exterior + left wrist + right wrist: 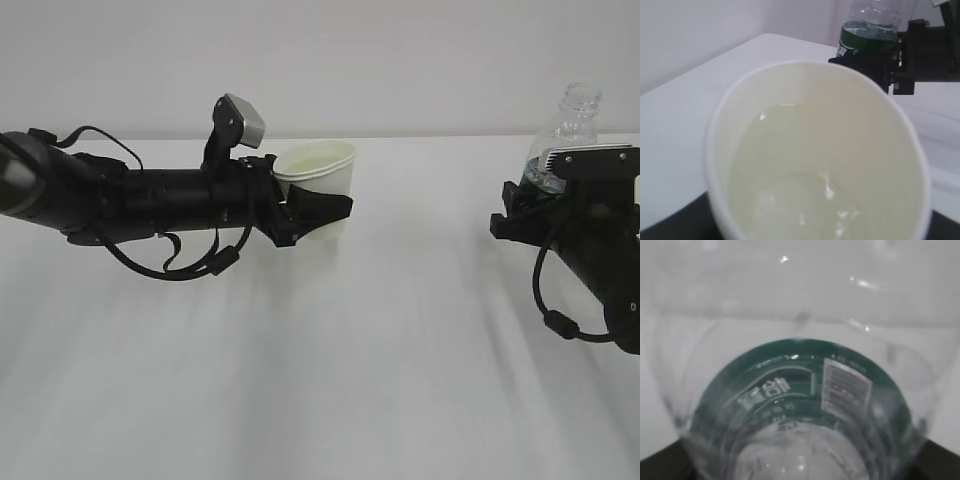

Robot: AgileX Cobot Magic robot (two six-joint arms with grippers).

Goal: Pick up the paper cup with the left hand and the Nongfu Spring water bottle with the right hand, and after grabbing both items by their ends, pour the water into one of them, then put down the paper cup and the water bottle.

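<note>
The paper cup (322,172) (thin-walled, water-laden, easily crushed) sits clamped low in the left hand (318,216); the right hand (532,205) grips the bottle (570,135).

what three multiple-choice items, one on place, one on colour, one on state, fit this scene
1. Where is the paper cup?
A. in the left gripper's jaws
B. lying on the table
C. stacked on the bottle

2. What colour is the bottle's label band?
A. red
B. dark green
C. yellow

3. What is in the cup?
A. nothing
B. a spoon
C. clear water

Answers: 1 A, the exterior view shows black jaws around its lower wall. 2 B, both wrist views show green. 3 C, the left wrist view shows glinting liquid inside.
</note>
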